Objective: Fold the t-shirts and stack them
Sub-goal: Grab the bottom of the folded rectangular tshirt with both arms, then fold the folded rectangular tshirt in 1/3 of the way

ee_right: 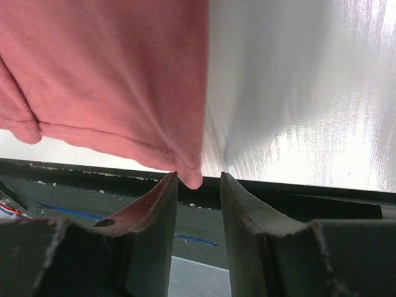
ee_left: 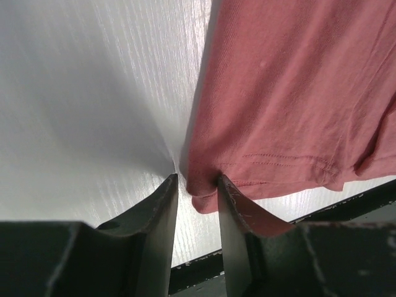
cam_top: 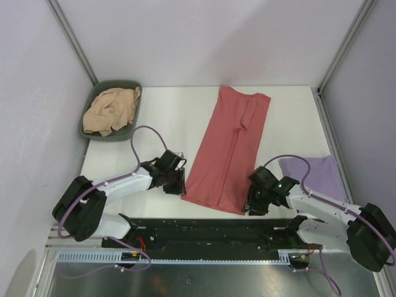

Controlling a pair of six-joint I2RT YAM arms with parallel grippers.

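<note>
Walls of pale grey, three of them, with metal posts in the far corners, close in one white worktop whose surface shows a fine streaked grain in both wrist views. There are three t-shirts. The largest, the salmon-red t-shirt, lies about mid-worktop as one long narrow strip with its sides folded inward, running from the far edge to the near edge on a slight slant. Two arms flank its near end: the left arm reaches in from its left, the right arm from its right. One black rail runs along the worktop edge just past its near hem. One dark green bin sits well to its left at the far corner and holds the tan-beige t-shirt, crumpled. The pale lavender t-shirt lies flat to its right, partly under the right arm. The left hand is at its near left corner, jaws a narrow gap apart with that hemmed corner lying in the gap against one finger, not clamped. The right hand is at its near right corner, jaws equally narrow, the corner tip just touching one finger.
</note>
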